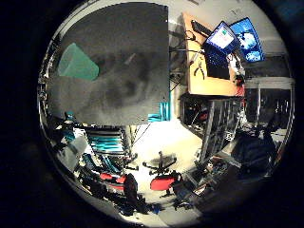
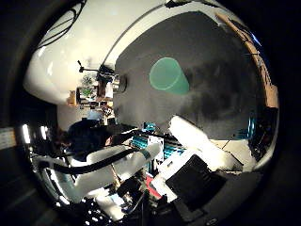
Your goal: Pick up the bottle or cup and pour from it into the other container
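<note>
A teal-green plastic cup (image 2: 168,75) stands alone on the dark grey table top (image 2: 221,66), its mouth turned toward my palm; it also shows in the little finger side view as the cup (image 1: 77,63). My right hand (image 2: 200,150) hangs well above the table and apart from the cup. One white finger (image 2: 193,134) reaches out straight, with a black pad beside it, and nothing is held. No bottle or second container shows on the table top.
A small metallic cylinder (image 2: 120,84) sits at the table's edge. Beside the table stands a wooden desk (image 1: 211,80) with laptops (image 1: 221,40) and pliers. Red office chairs (image 1: 164,181) and teal bins (image 1: 107,142) are on the floor below. The white arm (image 2: 108,165) runs under the palm.
</note>
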`<state>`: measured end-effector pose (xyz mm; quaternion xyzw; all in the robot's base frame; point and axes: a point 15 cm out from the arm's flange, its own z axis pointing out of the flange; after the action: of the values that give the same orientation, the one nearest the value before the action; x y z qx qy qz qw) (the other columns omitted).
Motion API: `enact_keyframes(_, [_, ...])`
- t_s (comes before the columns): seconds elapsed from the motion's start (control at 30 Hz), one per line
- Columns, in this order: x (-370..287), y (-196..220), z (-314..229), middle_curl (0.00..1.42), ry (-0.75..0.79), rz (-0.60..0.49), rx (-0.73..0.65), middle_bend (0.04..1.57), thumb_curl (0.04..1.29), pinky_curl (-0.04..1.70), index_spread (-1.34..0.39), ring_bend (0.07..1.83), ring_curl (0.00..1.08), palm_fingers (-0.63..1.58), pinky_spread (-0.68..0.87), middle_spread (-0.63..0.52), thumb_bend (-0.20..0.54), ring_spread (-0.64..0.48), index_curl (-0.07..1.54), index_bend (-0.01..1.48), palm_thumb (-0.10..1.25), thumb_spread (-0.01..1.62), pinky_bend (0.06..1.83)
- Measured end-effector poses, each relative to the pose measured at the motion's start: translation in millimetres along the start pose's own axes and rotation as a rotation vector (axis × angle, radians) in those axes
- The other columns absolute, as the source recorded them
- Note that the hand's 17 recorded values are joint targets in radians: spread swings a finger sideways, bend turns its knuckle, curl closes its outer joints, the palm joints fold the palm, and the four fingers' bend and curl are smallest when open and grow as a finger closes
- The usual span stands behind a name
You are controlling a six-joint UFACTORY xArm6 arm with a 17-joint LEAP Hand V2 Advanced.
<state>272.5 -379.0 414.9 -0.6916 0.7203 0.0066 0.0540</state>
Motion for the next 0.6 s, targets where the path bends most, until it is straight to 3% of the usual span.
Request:
enact_keyframes(0.37, [7,14,5,0.33,-0.041,0.038,0.013,0.22,0.39,0.31,-0.34,0.31,0.27,0.15,0.45,0.03,-0.026,0.18,0.24,0.13,0.65,1.08,0.49])
enact_keyframes(0.6, [11,12,22,0.34,-0.199,0.101,0.124,0.24,0.37,0.32,-0.31,0.36,0.28,0.13,0.45,0.05,-0.023,0.18,0.23,0.13,0.61,1.09,0.56])
